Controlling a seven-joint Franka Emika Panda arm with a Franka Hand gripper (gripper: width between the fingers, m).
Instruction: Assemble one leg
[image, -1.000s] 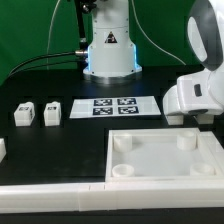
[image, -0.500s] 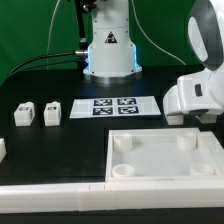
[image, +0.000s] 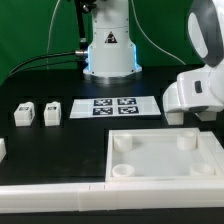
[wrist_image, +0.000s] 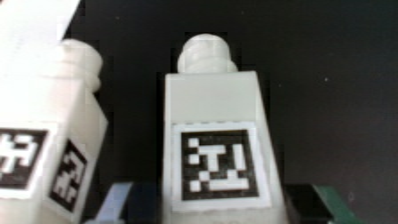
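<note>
Fingers (wrist_image: 320, 205) closed on one leg (wrist_image: 217, 130), a second leg (wrist_image: 54, 130) just beside.

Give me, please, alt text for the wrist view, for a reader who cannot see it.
A white leg with a square black-and-white marker tag and a rounded peg end fills the view, on a black surface. A second tagged leg sits beside it, apart. The gripper shows dark fingers clamping the first leg.
</note>
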